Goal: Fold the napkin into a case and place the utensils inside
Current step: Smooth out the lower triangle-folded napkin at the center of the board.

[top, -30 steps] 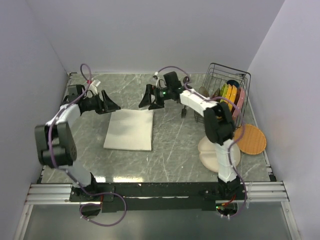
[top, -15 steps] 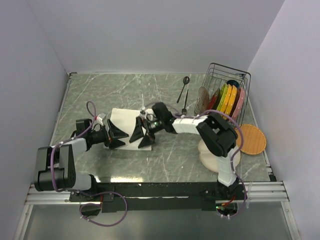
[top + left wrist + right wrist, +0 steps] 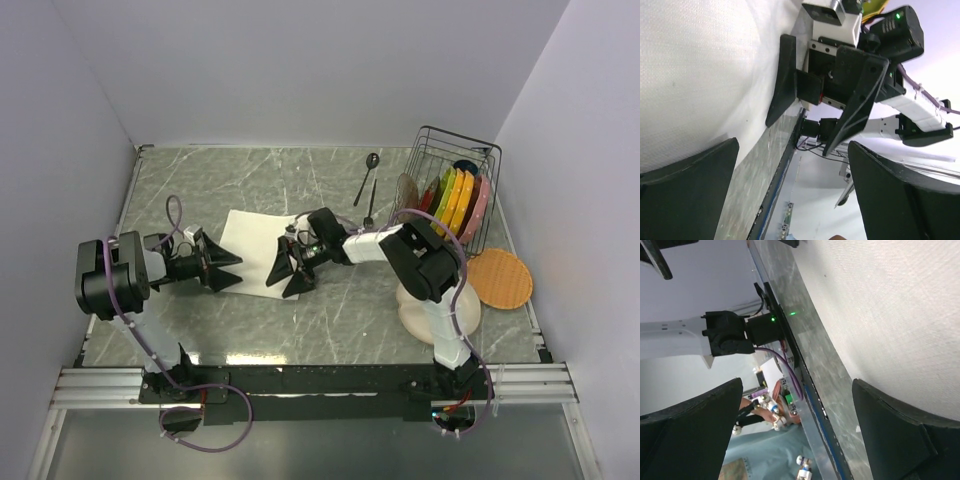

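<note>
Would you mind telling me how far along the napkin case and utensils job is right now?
Done: little; the napkin lies flat as a broad sheet, not a narrow case. In hand: the left gripper and right gripper, both open and empty, sit low at its near corners. Left: the folding, then loading the fork and spoon, which lie beside the dish rack.

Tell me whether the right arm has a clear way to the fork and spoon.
Probably yes. The right tool hangs open and empty at the napkin's edge; fork and spoon lie on bare table beyond, nothing between, though the dish rack crowds their right side.
</note>
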